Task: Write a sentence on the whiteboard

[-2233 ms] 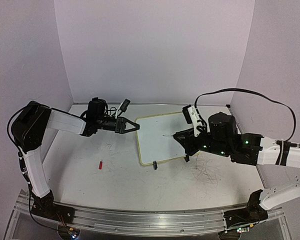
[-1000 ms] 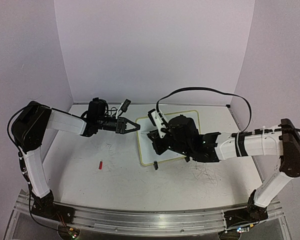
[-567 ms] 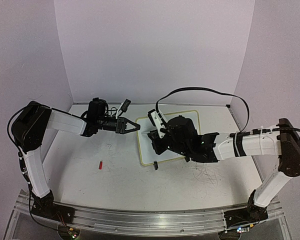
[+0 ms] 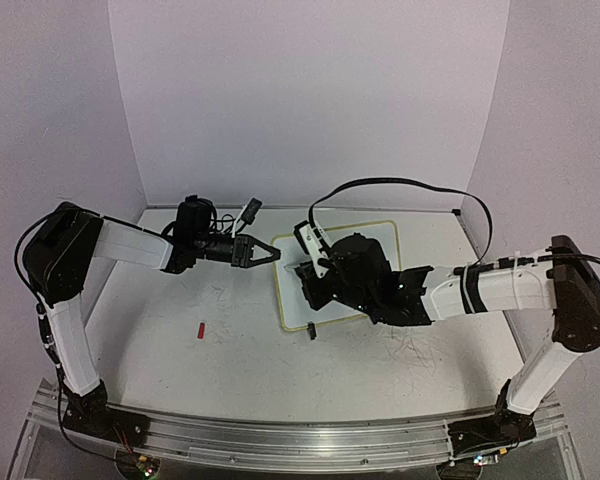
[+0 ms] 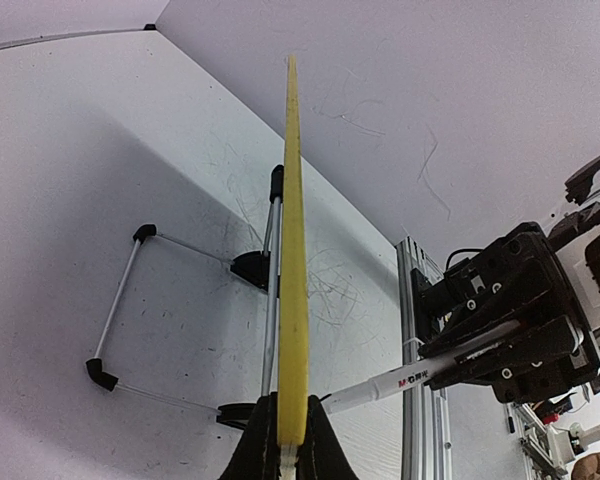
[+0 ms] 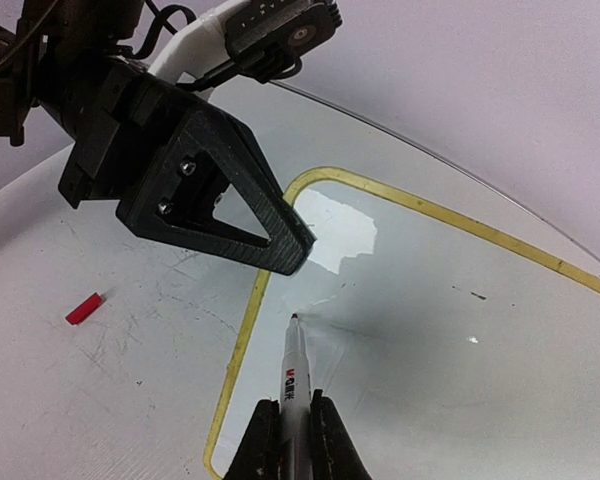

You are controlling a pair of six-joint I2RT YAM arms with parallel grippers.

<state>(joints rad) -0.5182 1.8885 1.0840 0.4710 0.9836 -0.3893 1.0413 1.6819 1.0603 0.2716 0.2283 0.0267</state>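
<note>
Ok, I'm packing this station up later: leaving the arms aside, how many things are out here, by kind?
whiteboard: 1
marker: 1
small red piece: 1
Total: 3

A small red cap lies on the scribbled tabletop.

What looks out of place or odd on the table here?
A small red piece, probably a marker cap, lies loose on the large white tabletop, left of the small yellow-rimmed whiteboard. Thin dark pen scribbles also mark the tabletop itself, in front of the board, where no writing belongs.
</note>
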